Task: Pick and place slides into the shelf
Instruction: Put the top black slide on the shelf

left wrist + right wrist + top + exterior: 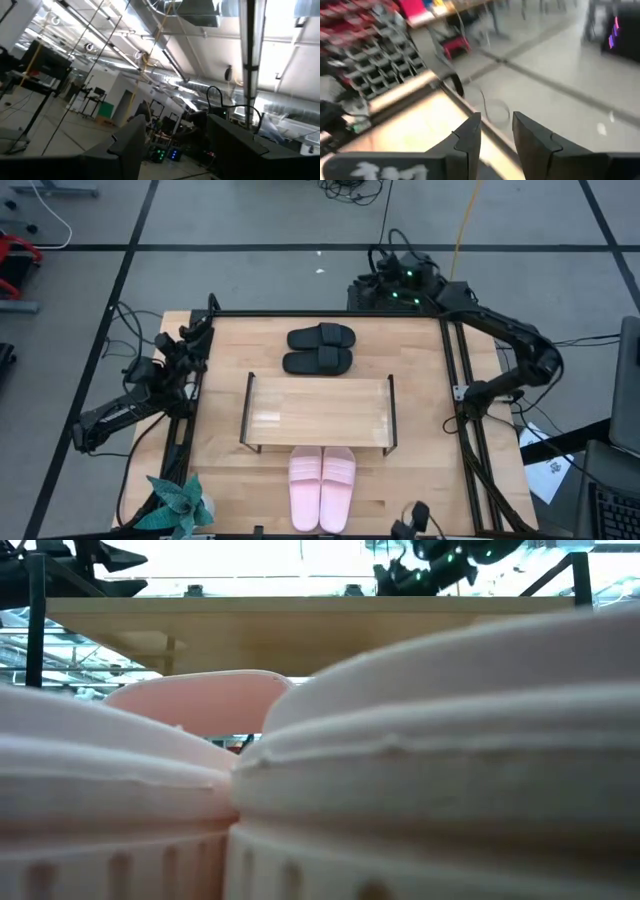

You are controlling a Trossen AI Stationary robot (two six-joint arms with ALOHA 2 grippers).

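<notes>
With both arms moving at the table edges, left gripper (pixel 172 145) and right gripper (pixel 496 132) gaping empty, we risk clipping the shelf (pixel 318 412) frame reaching the pink slides (pixel 322 487) in front or black slides (pixel 320 349) behind.

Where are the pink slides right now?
In the high view, the pink slides lie side by side on the table's near edge, just in front of the shelf, toes pointing at it.

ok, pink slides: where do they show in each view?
High: pink slides at bottom centre, in front of the shelf.
Low: they fill the foreground, shelf board above.
Left wrist: not in it.
Right wrist: not in it.
Shared landmark: the shelf's wooden board.
</notes>
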